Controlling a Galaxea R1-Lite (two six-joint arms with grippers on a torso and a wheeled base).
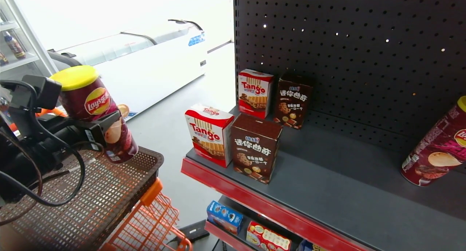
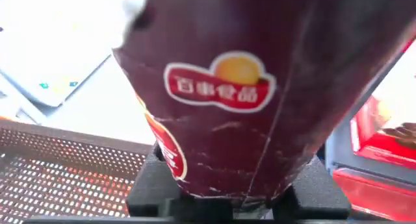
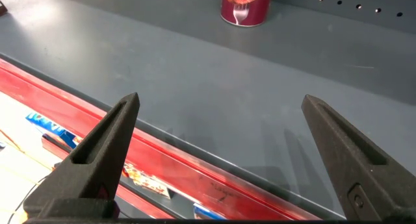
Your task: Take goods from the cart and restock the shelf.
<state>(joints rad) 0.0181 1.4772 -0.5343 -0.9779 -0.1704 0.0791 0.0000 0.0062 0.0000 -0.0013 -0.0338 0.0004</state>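
Observation:
My left gripper is shut on a dark red chip can with a yellow lid, held tilted above the brown mesh cart basket. The same can sits between the gripper's black fingers. A second chip can stands on the grey shelf at the right, also seen as the can in the right wrist view. My right gripper hangs open over the shelf's red front edge, nothing between its fingers.
Two red-and-white wafer boxes and two brown cookie boxes stand at the shelf's left end. A black pegboard backs the shelf. Snack boxes lie on the lower shelf. The orange cart frame is below the basket.

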